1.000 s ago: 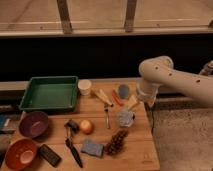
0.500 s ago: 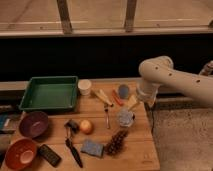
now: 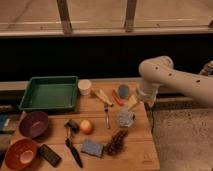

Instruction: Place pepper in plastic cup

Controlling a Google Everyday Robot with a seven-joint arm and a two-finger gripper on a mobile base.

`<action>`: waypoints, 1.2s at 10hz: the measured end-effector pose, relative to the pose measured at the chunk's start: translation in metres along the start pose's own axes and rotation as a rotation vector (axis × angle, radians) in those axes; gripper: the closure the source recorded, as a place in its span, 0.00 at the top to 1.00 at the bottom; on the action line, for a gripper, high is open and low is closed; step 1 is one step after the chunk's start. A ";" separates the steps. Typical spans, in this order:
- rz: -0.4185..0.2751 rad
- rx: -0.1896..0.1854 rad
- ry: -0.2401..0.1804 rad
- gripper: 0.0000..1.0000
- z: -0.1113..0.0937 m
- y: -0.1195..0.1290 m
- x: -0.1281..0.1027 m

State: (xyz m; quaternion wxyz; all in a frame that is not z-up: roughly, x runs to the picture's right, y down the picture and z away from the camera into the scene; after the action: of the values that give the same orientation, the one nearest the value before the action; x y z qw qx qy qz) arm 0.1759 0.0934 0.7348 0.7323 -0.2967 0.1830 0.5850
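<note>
Surface (image 3: 142,152): a wooden top carrying all the items below.

Pepper (image 3: 117,98): a slender red-orange piece lying flat on the surface, toward 1 o'clock from the middle. Its long axis is diagonal, with the far end toward 11 o'clock and the near end toward 5 o'clock. Which end is the stem cannot be told. It lies just at 7 o'clock of the cup and at 3 o'clock of the sticks, and nothing grips it.

Cup (image 3: 123,90): blue-grey, at the far right of the surface. Whether it touches the pepper cannot be told.

Gripper (image 3: 140,102): hangs at the end of the pale arm (image 3: 172,80), well above the right edge at 4 o'clock of the cup. The jaws are spread wide, and the pepper lies apart from them.

Sticks (image 3: 103,96): pale yellow, angled much like the pepper.

White cup (image 3: 85,87): upright, at 9 o'clock of the sticks, beside the tray.

Tray (image 3: 50,93): green, at the far left.

Lump (image 3: 126,118): translucent and greyish, at 5 o'clock of the pepper.

Utensil (image 3: 106,116): thin and metal, running near to far.

Fruit (image 3: 87,126): round and orange, near the centre.

Purple bowl (image 3: 33,124): at the left.

Brown bowl (image 3: 20,153): at the near left corner.

Sponge (image 3: 92,148): blue, at the near edge.

Cone (image 3: 116,143): dark and knobbly, at 3 o'clock of the sponge.
</note>
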 end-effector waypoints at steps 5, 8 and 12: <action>-0.010 0.009 -0.014 0.71 0.000 0.000 -0.003; -0.102 0.017 -0.107 0.71 0.000 0.000 -0.038; -0.314 0.038 -0.178 0.71 -0.006 0.045 -0.095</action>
State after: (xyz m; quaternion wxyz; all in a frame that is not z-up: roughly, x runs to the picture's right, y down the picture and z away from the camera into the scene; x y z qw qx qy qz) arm 0.1098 0.0246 0.7786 0.8333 -0.2548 0.0800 0.4840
